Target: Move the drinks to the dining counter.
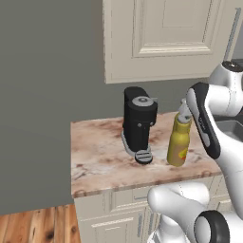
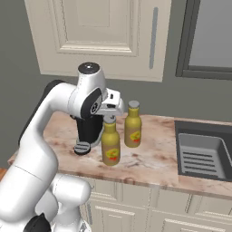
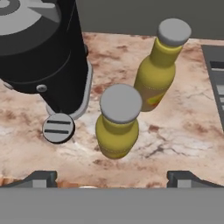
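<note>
On the marble counter (image 1: 99, 161) in the left base view, a yellow bottle (image 1: 179, 142) stands upright just right of the black coffee machine (image 1: 138, 124), the arm partly covering its cap.

From the right base view, the near bottle (image 2: 110, 147) stands in front of the far bottle (image 2: 132, 128), left of the sink (image 2: 201, 152); the gripper (image 2: 110, 116) hangs over the near cap.

Looking down from the hand view, the gripper (image 3: 112, 176) has both fingertips (image 3: 41, 178) spread wide, holding nothing, above the near bottle's grey cap (image 3: 120, 103).
</note>
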